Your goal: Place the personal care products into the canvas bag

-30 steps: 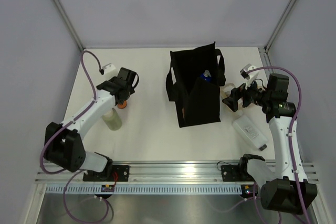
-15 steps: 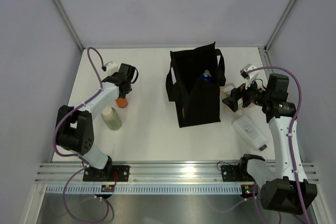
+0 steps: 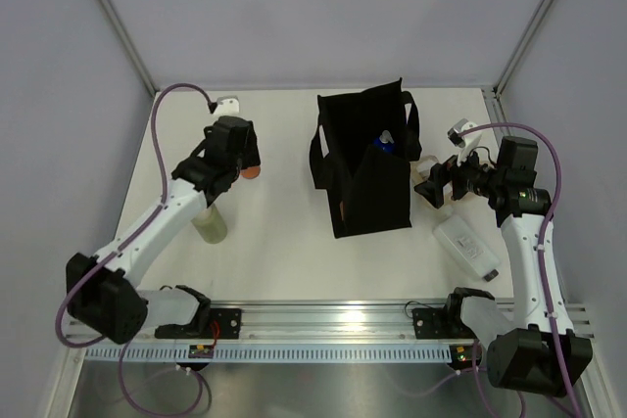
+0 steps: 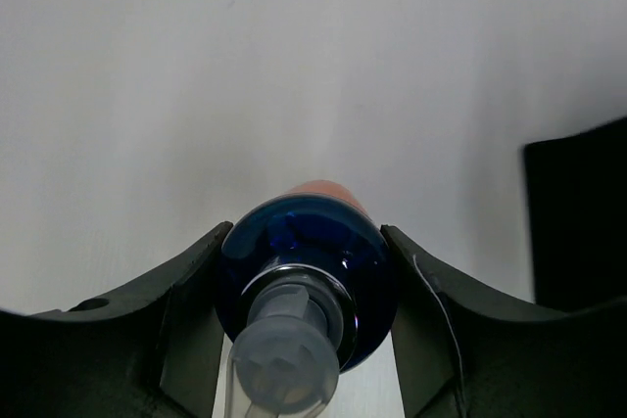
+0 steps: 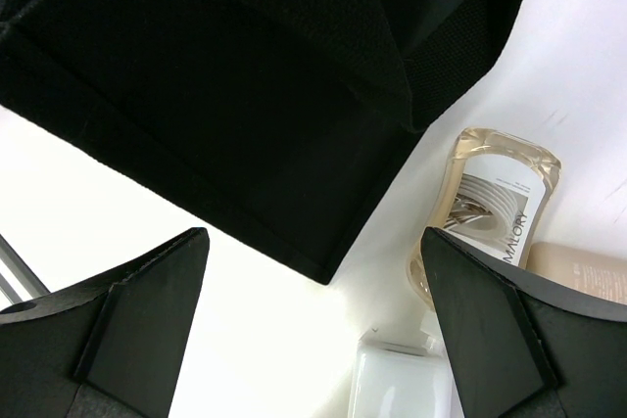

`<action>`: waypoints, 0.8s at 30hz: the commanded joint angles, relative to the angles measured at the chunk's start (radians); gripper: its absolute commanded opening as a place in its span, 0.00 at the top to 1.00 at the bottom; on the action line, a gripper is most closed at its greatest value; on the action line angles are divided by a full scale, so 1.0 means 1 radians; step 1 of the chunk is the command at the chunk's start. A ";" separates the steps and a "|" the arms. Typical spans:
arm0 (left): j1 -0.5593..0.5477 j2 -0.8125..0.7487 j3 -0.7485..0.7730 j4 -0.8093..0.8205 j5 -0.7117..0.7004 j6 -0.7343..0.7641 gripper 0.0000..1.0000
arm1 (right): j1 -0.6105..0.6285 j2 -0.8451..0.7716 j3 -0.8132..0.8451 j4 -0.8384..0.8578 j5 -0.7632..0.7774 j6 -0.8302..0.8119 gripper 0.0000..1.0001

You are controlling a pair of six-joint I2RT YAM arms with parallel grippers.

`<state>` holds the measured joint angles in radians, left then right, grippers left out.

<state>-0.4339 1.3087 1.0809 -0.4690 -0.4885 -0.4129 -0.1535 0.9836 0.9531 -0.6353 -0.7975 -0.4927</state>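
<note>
Finds the left gripper at centre left of the overhead view, jaws closed tight on the orange dark-capped bottle. Shows, in the left wrist view, both fingers pressed against the bottle's dark shoulder, pump top toward the camera, orange body beyond, white table underneath; cannot tell whether lifted or resting. Places the pale cream bottle just below that arm, partly covered by it, apart from the gripper. Locates the canvas bag at centre frame, standing open, a blue item visible inside near its right wall. Finds the right gripper just right of the bag, jaws spread wide, holding nothing. Records, in the right wrist view, the beige pouch lying at centre right beside the bag's corner, and a beige tub cut off at the right edge, close against the pouch. Locates the flat white bottle at lower right, lying flat, apart from the bag.
</note>
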 commanded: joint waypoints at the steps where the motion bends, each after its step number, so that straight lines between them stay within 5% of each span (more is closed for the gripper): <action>1: -0.075 -0.127 0.138 0.237 0.129 0.207 1.00 | -0.006 -0.002 0.009 0.000 -0.008 -0.006 0.00; 8: -0.239 -0.049 0.428 0.305 0.415 0.293 1.00 | -0.006 0.003 0.007 -0.001 0.000 -0.007 0.01; 24: -0.359 0.394 0.830 0.195 0.576 0.402 1.00 | -0.006 0.009 0.009 -0.012 0.003 -0.017 0.00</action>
<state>-0.7849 1.6661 1.8145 -0.3294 0.0109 -0.0563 -0.1535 0.9977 0.9531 -0.6373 -0.7948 -0.4938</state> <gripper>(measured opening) 0.596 0.993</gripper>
